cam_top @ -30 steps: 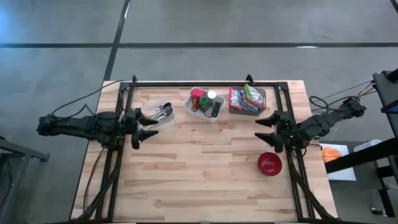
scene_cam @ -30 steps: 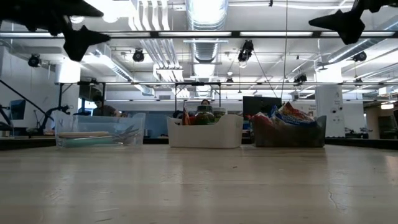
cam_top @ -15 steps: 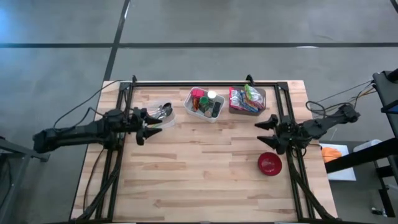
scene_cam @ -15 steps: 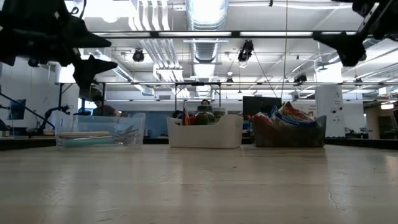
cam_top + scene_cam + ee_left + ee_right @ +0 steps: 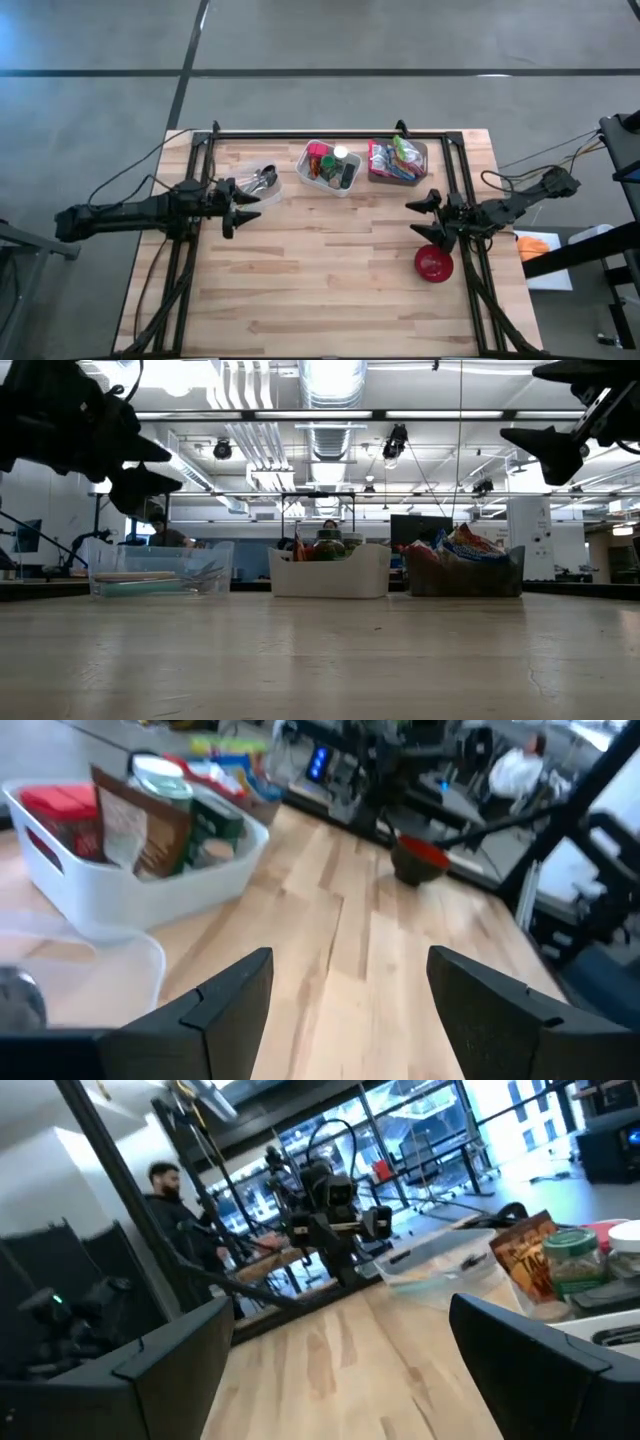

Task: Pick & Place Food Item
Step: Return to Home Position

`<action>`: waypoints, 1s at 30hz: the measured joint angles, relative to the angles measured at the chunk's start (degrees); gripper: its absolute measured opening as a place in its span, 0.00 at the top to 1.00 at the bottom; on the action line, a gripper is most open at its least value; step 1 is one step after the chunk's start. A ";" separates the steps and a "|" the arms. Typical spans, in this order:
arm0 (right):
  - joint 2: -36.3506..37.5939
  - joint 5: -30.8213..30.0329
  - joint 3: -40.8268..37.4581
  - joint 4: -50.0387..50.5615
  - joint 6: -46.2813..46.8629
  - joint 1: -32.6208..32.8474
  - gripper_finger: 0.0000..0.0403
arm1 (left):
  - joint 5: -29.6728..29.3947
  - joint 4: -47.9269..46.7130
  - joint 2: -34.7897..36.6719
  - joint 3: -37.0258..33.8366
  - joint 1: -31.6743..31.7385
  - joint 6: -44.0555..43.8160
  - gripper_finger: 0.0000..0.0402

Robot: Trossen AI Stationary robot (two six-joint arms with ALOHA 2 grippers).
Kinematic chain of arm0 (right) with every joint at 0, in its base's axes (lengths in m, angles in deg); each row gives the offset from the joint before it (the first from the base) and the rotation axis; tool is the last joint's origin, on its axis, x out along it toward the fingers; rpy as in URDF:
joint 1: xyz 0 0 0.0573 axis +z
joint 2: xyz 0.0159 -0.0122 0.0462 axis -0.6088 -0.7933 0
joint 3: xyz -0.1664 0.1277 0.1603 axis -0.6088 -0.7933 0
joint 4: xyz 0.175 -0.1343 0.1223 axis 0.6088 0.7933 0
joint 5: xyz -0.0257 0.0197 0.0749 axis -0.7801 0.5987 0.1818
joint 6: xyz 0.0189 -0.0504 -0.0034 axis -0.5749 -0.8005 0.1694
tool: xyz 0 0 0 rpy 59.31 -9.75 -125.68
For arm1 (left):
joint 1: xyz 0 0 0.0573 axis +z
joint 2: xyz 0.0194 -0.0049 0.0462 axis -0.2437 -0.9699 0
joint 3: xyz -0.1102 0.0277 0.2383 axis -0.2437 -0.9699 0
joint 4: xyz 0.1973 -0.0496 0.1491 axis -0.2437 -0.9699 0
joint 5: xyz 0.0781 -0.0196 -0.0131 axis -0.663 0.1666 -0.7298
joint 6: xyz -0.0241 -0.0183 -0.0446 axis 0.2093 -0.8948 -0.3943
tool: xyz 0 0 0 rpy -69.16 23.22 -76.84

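With the left pincer [image 5: 242, 212] and right pincer [image 5: 414, 222] released and empty above the pale wooden desk [image 5: 330, 290], descend, clear of the black rectangular bin [image 5: 426, 160] holding the green noodle pack [image 5: 404, 150].

Mid table [image 5: 330, 270] free; bins [image 5: 330, 575] back, red bowl [image 5: 433, 263] rt.

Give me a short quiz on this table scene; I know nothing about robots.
1. True or false: the red bowl stands on the table, outside every bin.
2. Which bin is the middle one of the row? A transparent, B white bin, C black.
3. What do the left arm's fingers hold?
Key: 1 true; 2 B; 3 nothing, they are open.
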 joint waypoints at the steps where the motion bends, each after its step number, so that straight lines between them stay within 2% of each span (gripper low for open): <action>1: -0.33 0.00 0.00 0.04 -0.86 0.00 0.09 | 0.00 -0.74 0.00 -0.05 -0.35 0.20 0.33; 9: -1.14 -0.01 0.00 -0.22 -1.18 0.00 0.09 | -0.43 -0.83 1.09 -3.53 -2.37 1.18 0.33; 14: -1.19 -0.01 0.00 0.08 -1.14 0.00 0.09 | -0.47 0.39 7.37 -6.49 -2.89 0.63 0.33; 17: -1.18 -0.01 0.00 1.40 -1.44 0.00 0.09 | -1.03 0.24 10.18 -6.47 -2.91 3.21 0.33; 21: -1.22 -0.03 0.00 2.11 -1.14 0.00 0.09 | -1.60 0.10 10.87 -6.45 -2.91 3.95 0.33; 25: -1.22 -0.03 0.00 2.10 -1.78 0.00 0.09 | -1.90 0.02 10.86 -6.45 -2.91 1.05 0.33; 30: -1.16 -0.20 0.00 2.10 -8.15 0.00 0.09 | -1.90 0.00 10.86 -6.45 -2.91 0.76 0.33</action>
